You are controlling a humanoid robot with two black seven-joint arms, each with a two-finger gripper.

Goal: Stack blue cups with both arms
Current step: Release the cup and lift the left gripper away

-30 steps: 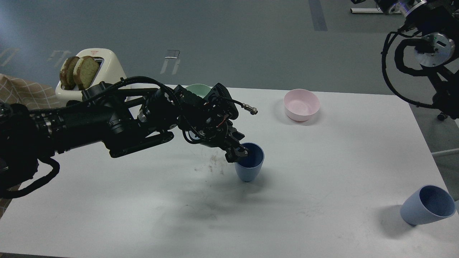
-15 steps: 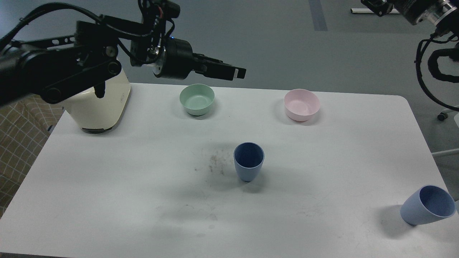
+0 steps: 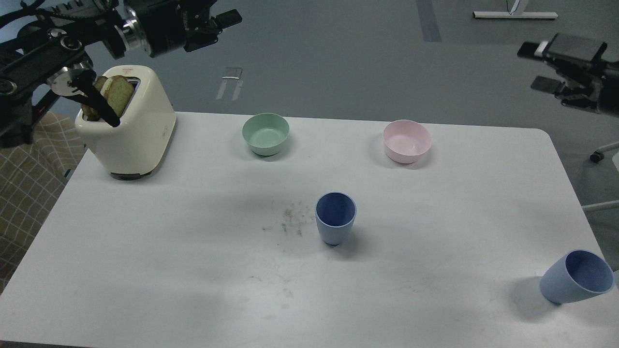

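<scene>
Two blue cups sit well apart on the white table [image 3: 145, 270]: the centre cup [image 3: 335, 218] stands upright beside a patch of crumbs [image 3: 290, 223], and the far cup [image 3: 577, 276] rests near the table's right edge, also upright with its mouth facing up. Nothing is stacked yet. Both arms hang high and clear of the table; the left gripper [image 3: 227, 20] is up above the toaster [image 3: 126, 125], its jaws spread, and the right gripper [image 3: 537, 65] hovers off the right side with its fingers parted and holding nothing. This looks like the pause before a pick. The next move probably calls for the right arm to come down on the far cup, grip its wall and carry it over the centre one.
</scene>
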